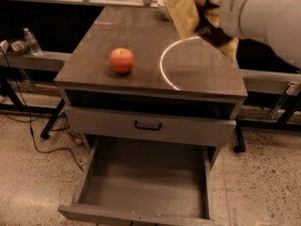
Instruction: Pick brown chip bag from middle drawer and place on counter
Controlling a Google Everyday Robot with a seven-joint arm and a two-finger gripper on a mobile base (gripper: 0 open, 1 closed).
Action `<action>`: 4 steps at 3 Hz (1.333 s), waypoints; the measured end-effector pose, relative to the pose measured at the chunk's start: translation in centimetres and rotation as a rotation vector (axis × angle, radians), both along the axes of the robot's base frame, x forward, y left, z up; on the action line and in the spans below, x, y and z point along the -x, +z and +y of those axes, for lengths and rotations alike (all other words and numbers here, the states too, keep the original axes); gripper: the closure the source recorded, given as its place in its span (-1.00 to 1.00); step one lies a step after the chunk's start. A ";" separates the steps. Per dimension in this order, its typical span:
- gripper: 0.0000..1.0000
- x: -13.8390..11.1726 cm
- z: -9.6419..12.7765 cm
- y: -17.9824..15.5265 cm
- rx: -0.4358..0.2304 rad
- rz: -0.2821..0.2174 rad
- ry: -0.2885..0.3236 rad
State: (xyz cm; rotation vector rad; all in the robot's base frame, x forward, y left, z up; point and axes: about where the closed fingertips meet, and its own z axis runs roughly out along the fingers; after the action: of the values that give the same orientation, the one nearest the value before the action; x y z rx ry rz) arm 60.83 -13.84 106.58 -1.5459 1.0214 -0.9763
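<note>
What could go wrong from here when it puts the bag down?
The end effector, top right, holds the bag high near the right edge of the counter; released there, it might slide off. The bowl sits just behind the bag and could get bumped. The drawer below is open, so a forward slip might land inside.

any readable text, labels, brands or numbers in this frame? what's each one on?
No text reads in this view.
brown chip bag: lettering not legible; the gripper, mostly hidden behind it, holds it above the counter's far right.
bottle, far left: label too small to read.
counter: only a white circle outline, no words.
</note>
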 end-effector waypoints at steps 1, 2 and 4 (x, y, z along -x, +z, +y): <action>1.00 -5.6 3.5 -0.1 0.008 -0.018 0.057; 1.00 -5.6 3.5 -0.1 0.008 -0.018 0.057; 1.00 -11.1 1.9 -0.5 0.031 -0.116 0.042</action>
State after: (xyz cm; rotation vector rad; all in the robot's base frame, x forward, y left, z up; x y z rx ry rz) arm 71.96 -11.94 106.06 -1.5120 0.8932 -1.0439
